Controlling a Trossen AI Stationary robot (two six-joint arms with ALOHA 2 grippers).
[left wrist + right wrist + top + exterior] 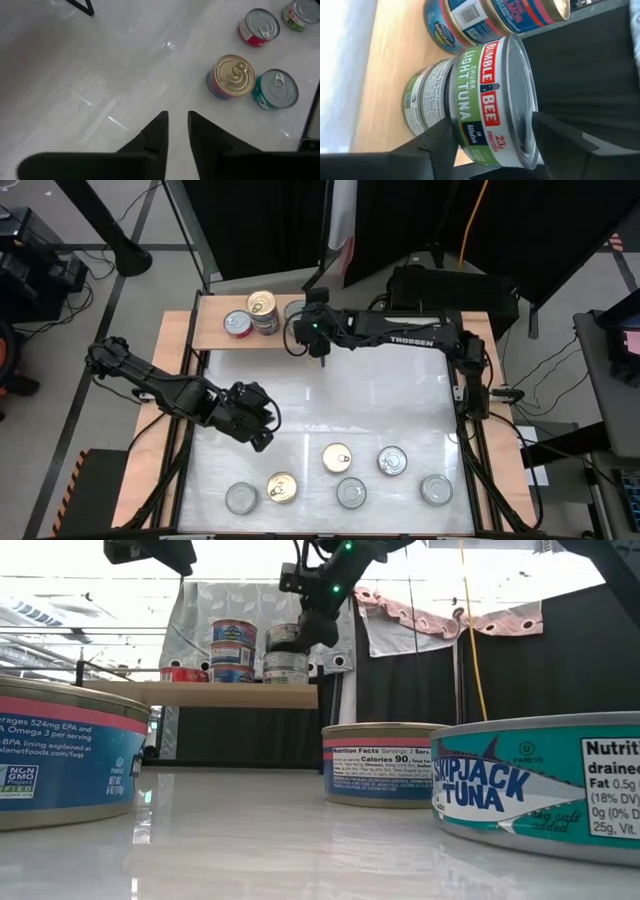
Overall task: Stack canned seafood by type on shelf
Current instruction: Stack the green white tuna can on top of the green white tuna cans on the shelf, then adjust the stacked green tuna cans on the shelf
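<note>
The shelf [215, 332] is a light-wood board at the table's far left. It carries a red can [237, 324], a gold-lidded stack [262, 305] and three stacked green tuna cans. The upper green can [490, 100] rests with its bottom on the middle one [425, 105]. My right gripper [492, 125] reaches level to this stack from the table's right, open. One finger stands above the upper can's lid and the other beside the middle can. My left gripper [178, 117] hovers over bare table left of centre, with a narrow gap between its fingers and nothing in it.
Several loose cans stand in the near part of the table, among them a gold-lidded one [337, 457] and silver-lidded ones [392, 460] [241, 498]. A bare white stretch [330, 395] lies between them and the shelf. Wooden strips [178, 430] run along the table's sides.
</note>
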